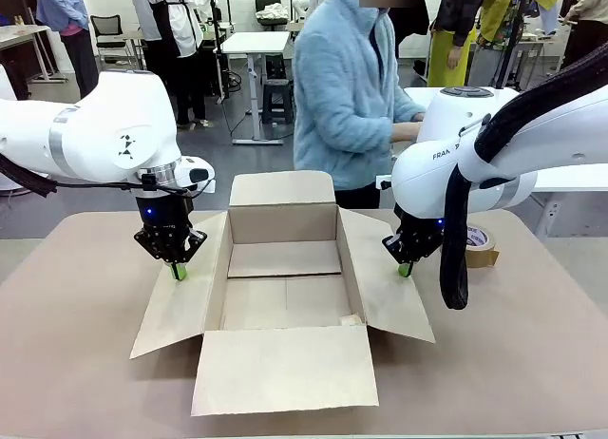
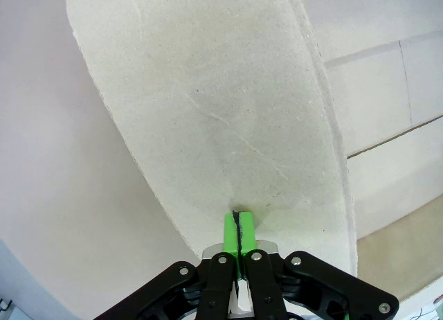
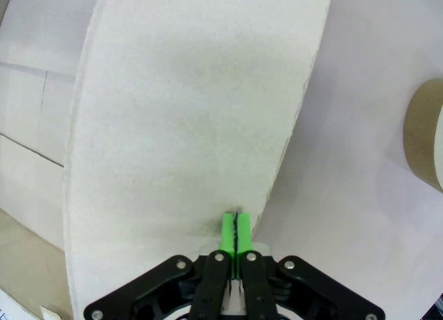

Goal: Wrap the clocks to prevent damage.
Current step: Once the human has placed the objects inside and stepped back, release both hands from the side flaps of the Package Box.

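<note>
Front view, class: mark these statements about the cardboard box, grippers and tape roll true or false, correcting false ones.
1. The brown cardboard box stands open, flaps unfolded. True.
2. The black, green-padded left gripper has its jaws spread wide. False: it is shut, tip on the box's left flap.
3. The right gripper is shut at the box's right flap. True.
4. The brown tape roll lies inside the box. False: it lies on the beige table, outside the box.

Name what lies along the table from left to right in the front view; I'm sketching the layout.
left gripper, jaws shut → cardboard box, flaps open → right gripper, jaws shut → tape roll
</note>
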Motion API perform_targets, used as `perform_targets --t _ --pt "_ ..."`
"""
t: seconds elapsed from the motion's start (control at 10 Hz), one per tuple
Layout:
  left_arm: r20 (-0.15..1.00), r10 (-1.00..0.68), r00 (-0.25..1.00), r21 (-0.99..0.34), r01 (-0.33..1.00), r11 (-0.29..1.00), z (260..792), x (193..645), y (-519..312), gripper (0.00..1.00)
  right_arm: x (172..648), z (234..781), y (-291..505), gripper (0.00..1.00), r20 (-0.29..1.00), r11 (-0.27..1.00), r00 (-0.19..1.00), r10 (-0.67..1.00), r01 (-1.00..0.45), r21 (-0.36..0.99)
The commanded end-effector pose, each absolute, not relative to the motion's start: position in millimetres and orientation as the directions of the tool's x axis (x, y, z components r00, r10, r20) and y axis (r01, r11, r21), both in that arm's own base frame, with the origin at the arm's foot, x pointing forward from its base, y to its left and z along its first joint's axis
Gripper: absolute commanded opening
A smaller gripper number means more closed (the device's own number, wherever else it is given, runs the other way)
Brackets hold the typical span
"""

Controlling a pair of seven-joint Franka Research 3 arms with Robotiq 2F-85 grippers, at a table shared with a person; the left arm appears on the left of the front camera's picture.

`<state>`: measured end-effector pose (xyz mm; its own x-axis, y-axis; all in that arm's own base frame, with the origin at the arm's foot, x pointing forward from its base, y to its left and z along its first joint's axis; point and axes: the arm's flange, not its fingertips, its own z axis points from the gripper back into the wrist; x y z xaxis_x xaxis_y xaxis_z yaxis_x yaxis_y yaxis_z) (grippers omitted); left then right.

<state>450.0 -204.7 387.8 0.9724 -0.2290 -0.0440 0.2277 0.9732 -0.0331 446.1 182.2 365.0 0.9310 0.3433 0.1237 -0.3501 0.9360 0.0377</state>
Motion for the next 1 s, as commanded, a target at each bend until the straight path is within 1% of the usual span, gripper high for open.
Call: perform_targets --t 0.0,0.9 --pt "-0.042 -0.224 0.974 -0.032 0.222 0.974 390.4 448.7 -203.9 0.0 446.1 364.3 182.1 0.01 0.122 0.94 0.936 0.33 -0.337 0.045" --pt "-0.042 -0.224 0.974 -0.032 0.222 0.974 390.4 448.7 -203.9 0.0 446.1 364.3 182.1 0.01 0.122 0.94 0.936 0.33 -0.337 0.045"
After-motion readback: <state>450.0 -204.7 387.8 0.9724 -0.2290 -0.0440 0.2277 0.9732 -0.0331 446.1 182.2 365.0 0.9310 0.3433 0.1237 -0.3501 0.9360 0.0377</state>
